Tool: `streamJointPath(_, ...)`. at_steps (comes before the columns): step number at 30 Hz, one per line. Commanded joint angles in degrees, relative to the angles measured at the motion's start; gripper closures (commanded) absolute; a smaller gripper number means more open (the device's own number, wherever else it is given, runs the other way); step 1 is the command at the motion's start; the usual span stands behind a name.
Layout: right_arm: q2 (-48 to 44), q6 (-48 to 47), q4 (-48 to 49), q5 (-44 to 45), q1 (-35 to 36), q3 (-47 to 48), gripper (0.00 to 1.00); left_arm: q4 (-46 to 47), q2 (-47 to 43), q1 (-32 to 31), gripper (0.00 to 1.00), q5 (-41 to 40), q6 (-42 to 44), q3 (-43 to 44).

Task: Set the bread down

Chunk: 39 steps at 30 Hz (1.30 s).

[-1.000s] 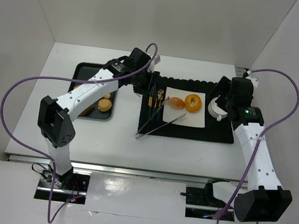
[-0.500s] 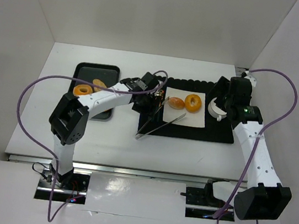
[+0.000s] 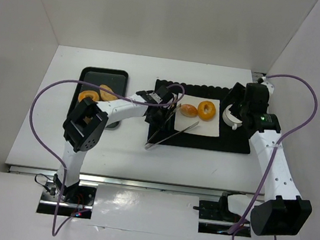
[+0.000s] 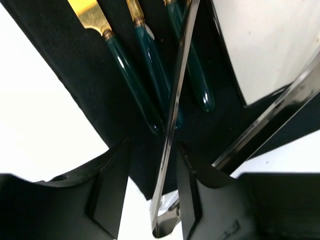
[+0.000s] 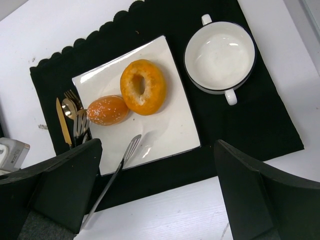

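A seeded bun (image 3: 187,109) and a ring-shaped bread (image 3: 207,110) lie on the white square plate (image 3: 204,126); both also show in the right wrist view, the bun (image 5: 107,110) and the ring (image 5: 142,86). Two more breads (image 3: 89,96) lie in the black tray (image 3: 104,74). Metal tongs (image 3: 166,134) lie across the black mat's left part. My left gripper (image 3: 161,118) is low over them, open, with one tong arm (image 4: 172,125) between its fingers (image 4: 112,192). My right gripper (image 3: 238,107) hovers above the mat's right side, wide open and empty.
A white two-handled cup (image 5: 220,56) stands on the black mat (image 5: 255,125) to the right of the plate. Gold cutlery with green handles (image 4: 135,85) lies on the mat's left strip, beside the tongs. White walls close the table on three sides.
My left arm has dropped its gripper over the tongs. The breads in the tray are uncovered. My right arm has not moved.
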Motion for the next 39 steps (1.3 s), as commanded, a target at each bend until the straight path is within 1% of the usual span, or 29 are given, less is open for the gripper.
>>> streamJointPath(1, -0.22, -0.5, 1.91, 0.62, -0.44, 0.23, 0.0, 2.88, 1.33, 0.0, 0.52, -1.69, 1.93, 0.04)
streamJointPath(3, -0.22, -0.5, 1.91, 0.62, -0.44, 0.23, 0.0, 2.88, 1.33, 0.0, 0.6, -2.3, 2.46, 0.04)
streamJointPath(4, -0.22, -0.5, 1.91, 0.62, -0.44, 0.23, 0.0, 2.88, 1.33, 0.0, 0.67, -2.31, 2.46, 0.04)
streamJointPath(7, -0.22, -0.5, 1.91, 0.62, -0.44, 0.23, 0.0, 2.88, 0.8, 0.0, 0.76, -2.31, 3.87, 0.04)
streamJointPath(8, -0.22, -0.5, 1.91, 0.62, -0.44, 0.23, 0.0, 2.88, 0.8, 0.0, 0.83, -0.92, 4.56, 0.04)
streamJointPath(11, 0.3, -0.5, 1.91, 0.62, -0.44, 0.23, 0.0, 3.49, -0.34, 0.0, 0.9, 1.81, 5.8, -0.49)
streamJointPath(13, 0.3, -0.5, 1.91, 0.62, -0.44, 0.23, 0.0, 3.5, -1.65, 0.0, 0.98, 2.44, 6.42, -1.2)
streamJointPath(14, 0.3, -0.5, 1.91, 0.62, -0.44, 0.76, 0.0, 3.5, -2.18, 0.0, 1.0, 2.96, 6.42, -1.2)
streamJointPath(22, 0.3, -0.5, 1.91, 0.62, -0.44, 0.76, 0.0, 0.6, -8.69, 0.0, 1.0, 2.35, 7.47, -1.72)
streamJointPath(25, 0.3, -0.5, 1.91, 0.62, -0.44, 0.76, 0.0, -1.07, -10.8, 0.0, 1.0, 0.07, 7.99, -1.72)
streamJointPath(27, 0.3, -0.5, 1.91, 0.62, -0.44, 0.76, 0.0, -3.35, -11.51, 1.05, 1.0, -3.17, 7.47, -0.67)
streamJointPath(32, 0.3, 0.03, 1.91, 0.09, -0.44, 0.76, 0.0, -8.8, -11.51, 5.01, 1.0, -7.05, 2.38, -0.05)
streamJointPath(37, -0.31, 0.03, 1.91, 0.62, -0.44, 0.24, 0.0, -9.34, -13.53, 6.33, 1.0, -7.58, -1.4, -7.86)
streamJointPath(39, -0.31, 0.03, 1.91, 0.09, -0.44, 0.23, 0.0, -9.34, -15.02, 6.33, 1.0, -7.58, -4.74, -10.24)
